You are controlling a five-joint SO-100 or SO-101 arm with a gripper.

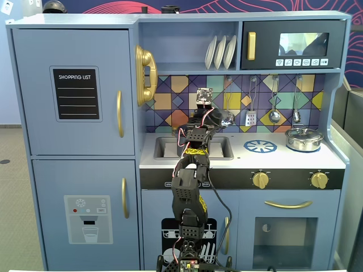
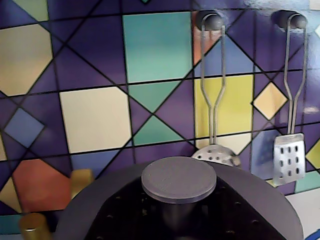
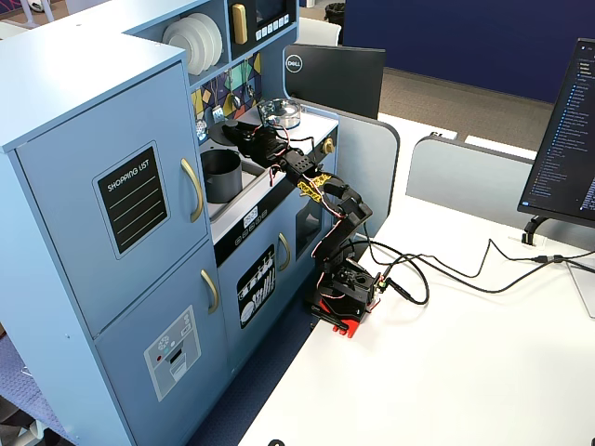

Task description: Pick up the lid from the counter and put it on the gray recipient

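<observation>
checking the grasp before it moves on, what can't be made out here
fingers: only partly show in the wrist view; the lid fills the bottom, so grip unclear
gray pot: hidden behind the arm in a fixed view
lid's lower part: cut off by the wrist view's bottom edge

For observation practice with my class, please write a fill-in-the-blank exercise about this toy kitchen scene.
1. Three white ____ stand beside the microwave.
2. In a fixed view, the silver pot stands on the counter's ____ side.
3. The gray recipient stands open, without its ____.
Missing words: plates; right; lid.
</observation>
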